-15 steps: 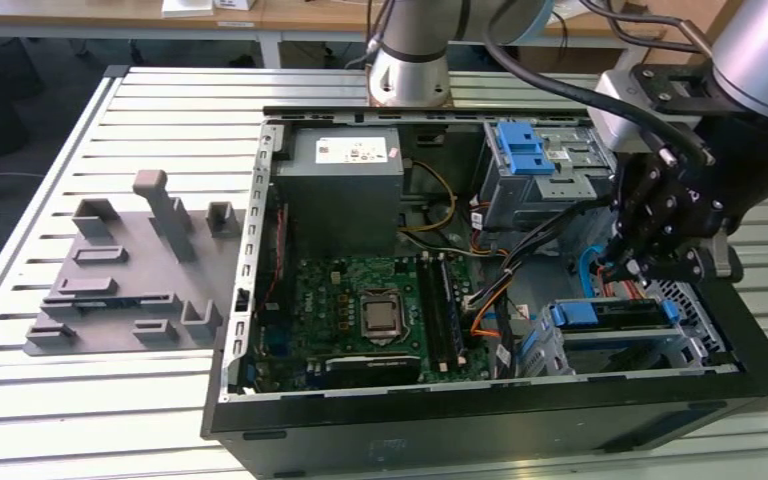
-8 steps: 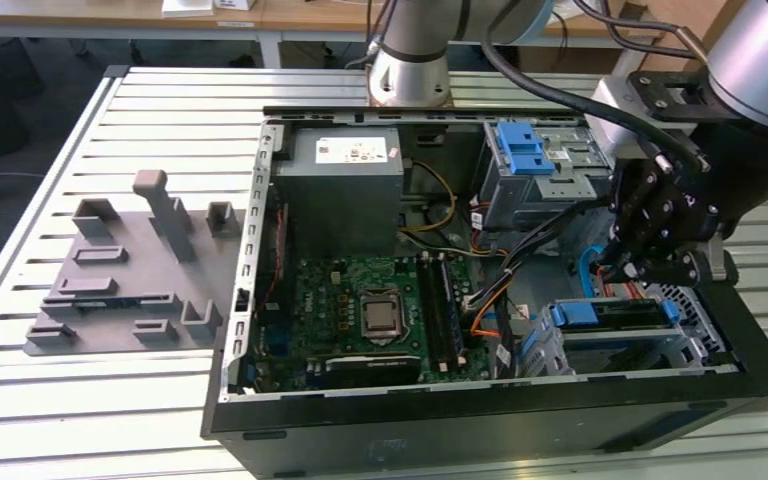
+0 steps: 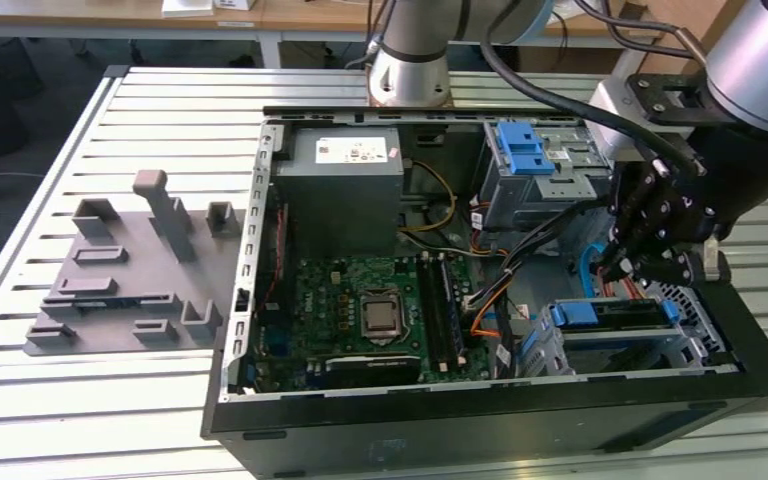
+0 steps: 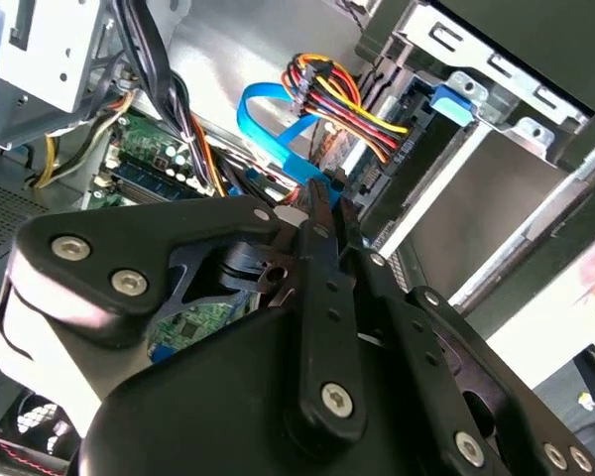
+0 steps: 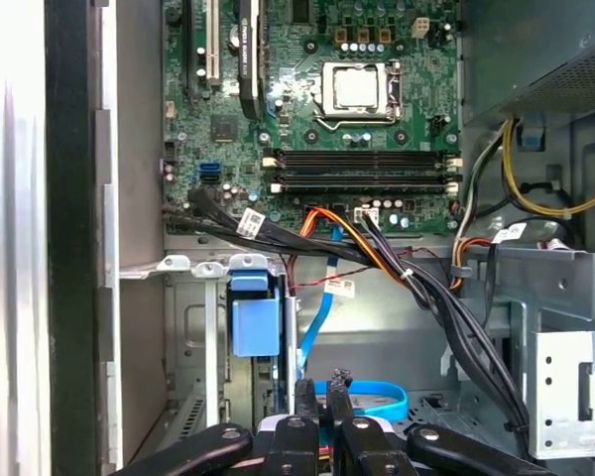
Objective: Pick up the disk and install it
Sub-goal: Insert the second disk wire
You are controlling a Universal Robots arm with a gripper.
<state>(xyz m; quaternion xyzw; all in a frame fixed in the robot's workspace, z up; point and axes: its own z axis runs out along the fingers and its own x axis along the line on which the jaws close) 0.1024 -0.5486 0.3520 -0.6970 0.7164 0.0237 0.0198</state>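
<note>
— Exterior view first: where's the disk (image 3: 607, 316)?

— Lower right of the frame, seated in the bay of the open computer case (image 3: 491, 420), blue bracket showing.

— And the gripper (image 3: 628, 262)?

— Just above it, holding a cable. In the first wrist view its fingertips (image 5: 305, 389) look nearly together over a blue cable (image 5: 372, 397).

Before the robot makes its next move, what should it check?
1. Disk sitting in the drive bay at the computer case corner: ok.
2. Disk pushed fully home: cannot tell.
3. End effector inside the case, near the disk: ok.
4. Blue flat cable clear of the end effector: not ok, it is held between the fingers.
5. Grey stand outside the case, out of the way: ok.
</note>
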